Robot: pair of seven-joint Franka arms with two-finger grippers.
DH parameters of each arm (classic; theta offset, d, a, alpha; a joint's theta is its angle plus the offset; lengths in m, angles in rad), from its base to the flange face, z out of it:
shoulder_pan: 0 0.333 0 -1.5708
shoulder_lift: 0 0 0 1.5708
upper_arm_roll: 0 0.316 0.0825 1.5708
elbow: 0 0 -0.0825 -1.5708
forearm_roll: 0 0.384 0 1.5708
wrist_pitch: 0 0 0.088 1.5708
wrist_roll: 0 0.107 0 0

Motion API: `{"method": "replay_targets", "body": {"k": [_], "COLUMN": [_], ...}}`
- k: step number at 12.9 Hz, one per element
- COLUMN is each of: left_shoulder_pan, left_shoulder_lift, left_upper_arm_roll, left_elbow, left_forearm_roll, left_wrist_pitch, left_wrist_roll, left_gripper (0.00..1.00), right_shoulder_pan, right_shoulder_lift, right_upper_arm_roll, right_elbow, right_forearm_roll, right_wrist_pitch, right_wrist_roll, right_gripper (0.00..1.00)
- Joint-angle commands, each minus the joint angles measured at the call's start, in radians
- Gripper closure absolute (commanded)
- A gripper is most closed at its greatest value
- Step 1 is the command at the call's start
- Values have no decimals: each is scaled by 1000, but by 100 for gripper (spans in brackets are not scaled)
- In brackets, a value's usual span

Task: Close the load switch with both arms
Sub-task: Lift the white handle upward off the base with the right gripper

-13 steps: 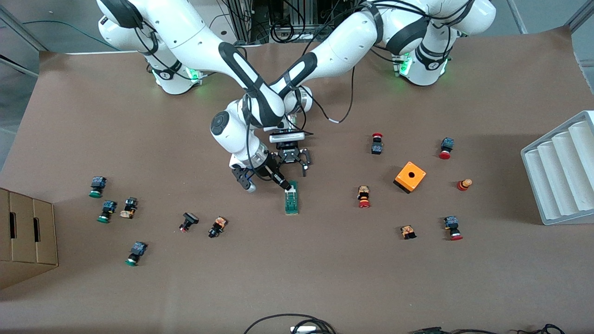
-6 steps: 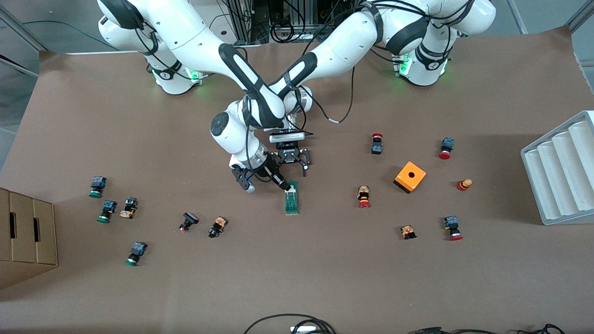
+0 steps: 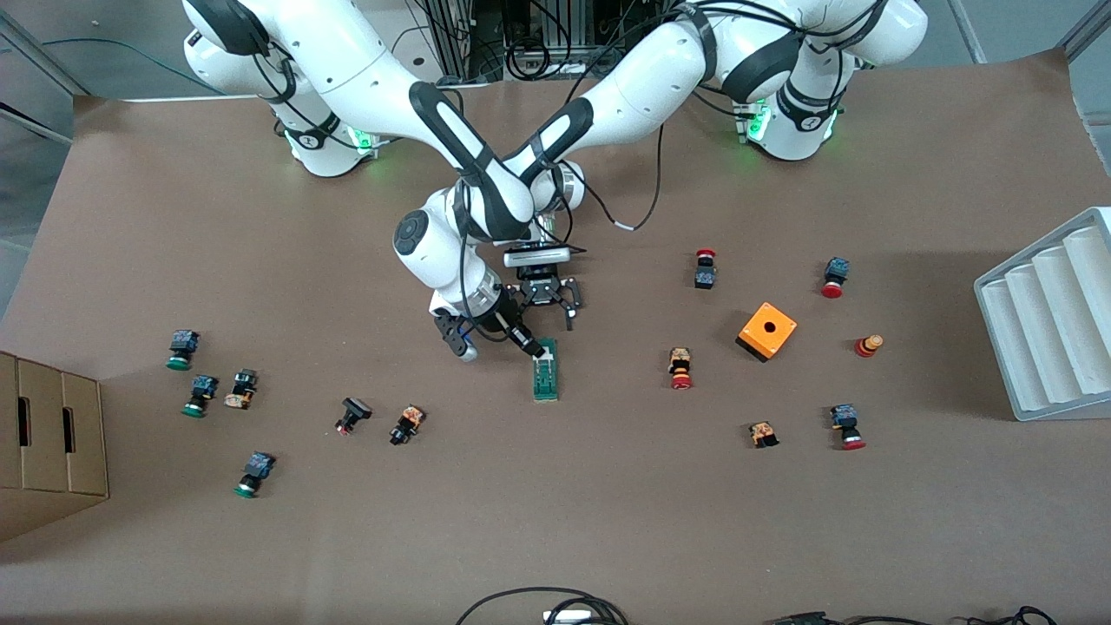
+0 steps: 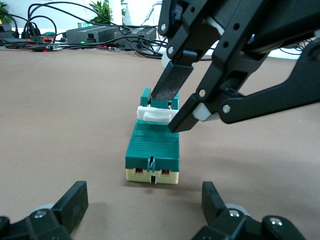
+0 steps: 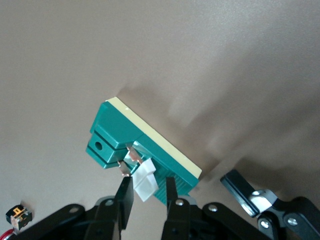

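A brown counter (image 3: 608, 521) carries everything in view. Two white arms reach from their bases toward its middle and cross there: the right arm (image 3: 364, 78) and the left arm (image 3: 642, 78). At the left arm's end of the counter stands a grey ridged tray (image 3: 1050, 321); at the right arm's end, a cardboard box (image 3: 48, 443). An orange square box (image 3: 767, 331) with a hole in its top sits between the middle and the tray. Small push buttons lie scattered toward both ends, among them a red-capped one (image 3: 705, 268) and a green-capped one (image 3: 181, 349).

The load switch (image 3: 546, 371), a narrow green block, lies flat near the middle of the counter, lengthwise toward the front camera. Its white tab (image 4: 155, 115) is at the end farther from that camera.

The right tool (image 3: 531, 345) is down at that tab end. Its fingers (image 5: 171, 192) stand narrowly apart, one on each side of the white tab; in the left wrist view the fingertips (image 4: 172, 84) are right at the tab, but whether they clamp it cannot be told.

The left tool (image 3: 547, 299) hangs low just beside the same end of the switch, farther from the front camera. Its fingers (image 4: 70, 205) are spread wide, apart from the switch, holding nothing.
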Motion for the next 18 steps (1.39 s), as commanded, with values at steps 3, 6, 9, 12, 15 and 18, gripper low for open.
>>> {"method": "replay_targets", "body": {"k": [3,6,9,12,15,18], "left_shoulder_pan": [-7,-7,-7,-7,-7,-7], "left_shoulder_lift": [73,73,73,73,73,73], "left_upper_arm_roll": [-3,-3,-3,-3,-3,-3], "left_elbow": [46,46,46,46,46,46], "left_forearm_roll": [12,12,12,12,12,12], "left_wrist_pitch": [51,51,51,51,51,51], "left_wrist_roll": [-41,-41,-41,-41,-41,-41], "left_gripper": [0,0,0,0,0,0], "right_shoulder_pan": [14,14,15,29,29,29], "right_shoulder_lift": [19,21,34,38,36,36], "right_upper_arm_roll": [-2,-2,-2,-2,-2,-2], "right_elbow": [23,23,25,34,40,40], "right_forearm_roll": [54,63,68,103,109,112], "right_wrist_pitch": [26,28,29,29,29,29], "right_wrist_roll": [-14,-14,-14,-14,-14,-14], "right_gripper": [70,70,70,70,70,70]}}
